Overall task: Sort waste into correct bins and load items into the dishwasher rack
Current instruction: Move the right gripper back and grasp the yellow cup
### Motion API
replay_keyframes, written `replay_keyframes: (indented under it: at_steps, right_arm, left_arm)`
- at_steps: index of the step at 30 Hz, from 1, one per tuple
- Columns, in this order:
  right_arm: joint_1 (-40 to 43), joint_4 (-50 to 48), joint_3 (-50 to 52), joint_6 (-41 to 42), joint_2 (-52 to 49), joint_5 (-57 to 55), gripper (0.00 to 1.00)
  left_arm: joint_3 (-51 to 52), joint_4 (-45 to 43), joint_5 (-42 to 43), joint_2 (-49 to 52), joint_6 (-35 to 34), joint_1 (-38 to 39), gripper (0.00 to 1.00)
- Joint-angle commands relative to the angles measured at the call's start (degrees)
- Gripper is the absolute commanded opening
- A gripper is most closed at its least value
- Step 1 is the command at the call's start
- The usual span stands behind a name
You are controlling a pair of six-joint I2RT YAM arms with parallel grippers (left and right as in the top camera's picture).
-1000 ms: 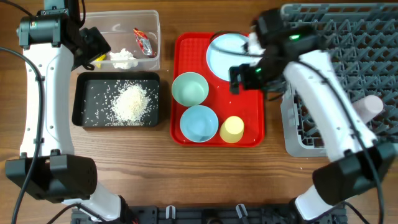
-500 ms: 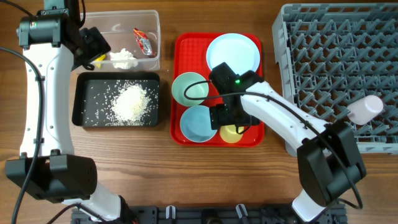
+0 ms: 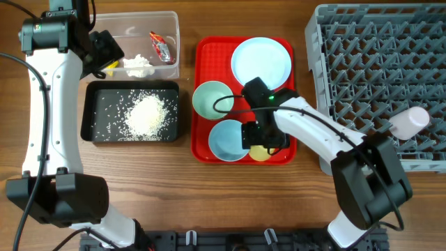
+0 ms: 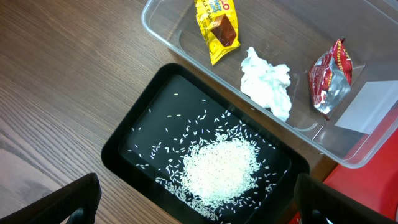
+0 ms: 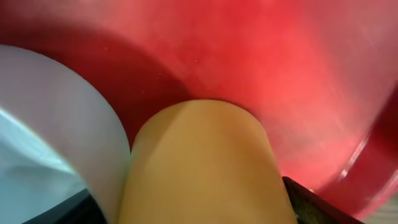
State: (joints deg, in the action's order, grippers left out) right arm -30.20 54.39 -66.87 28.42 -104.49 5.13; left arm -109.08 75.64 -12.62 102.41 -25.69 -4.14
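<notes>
Your overhead view hides the yellow wrapper [image 4: 217, 25] under the left arm. The left wrist camera shows it in the clear tub [image 4: 180, 46], with the red wrapper [image 4: 329, 78] and the crumpled tissue [image 4: 267, 81].

The right wrist camera shows the right claw [image 5: 196, 208] straddling the yellow cup [image 5: 205, 162], one finger on each side. You cannot tell whether it is pinching. That cup sits in the near right corner of the red serving tray [image 3: 204, 63], just beside the light-blue bowl [image 3: 224, 139].

The right arm reaches over the tabletop [image 3: 209, 202] from right of the tray, wrist turned down. The left claw [image 4: 196, 199] hangs released over the bins left of the tray, where the black tray [image 4: 124, 134] holds rice [image 4: 221, 168].

Count one plate [image 3: 261, 59] and two bowls, the other a pale-green bowl [image 3: 212, 99]. There are two cups, and the pink cup [image 3: 410, 120] lies in the dishwasher rack [image 3: 362, 63] right of the tray. There are two wrappers and one tissue.
</notes>
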Motion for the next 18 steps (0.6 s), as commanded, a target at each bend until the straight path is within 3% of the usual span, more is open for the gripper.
replay_keyframes:
  at_steps: [1,5,18]
  right_arm:
    - [2.05,1.86,-3.13,-2.10,2.25,3.98,0.83]
    - [2.84,2.47,-4.44,-4.09,4.44,4.15,0.93]
    - [2.91,8.46,-4.04,1.57,5.70,-2.32,0.92]
  left_arm:
    - [0.44,-0.02,-0.92,-1.16,-0.70,-0.22,1.00]
    - [0.44,0.00,-0.92,-1.16,-0.70,-0.22,1.00]
    - [0.44,0.00,-0.92,-1.16,-0.70,-0.22,1.00]
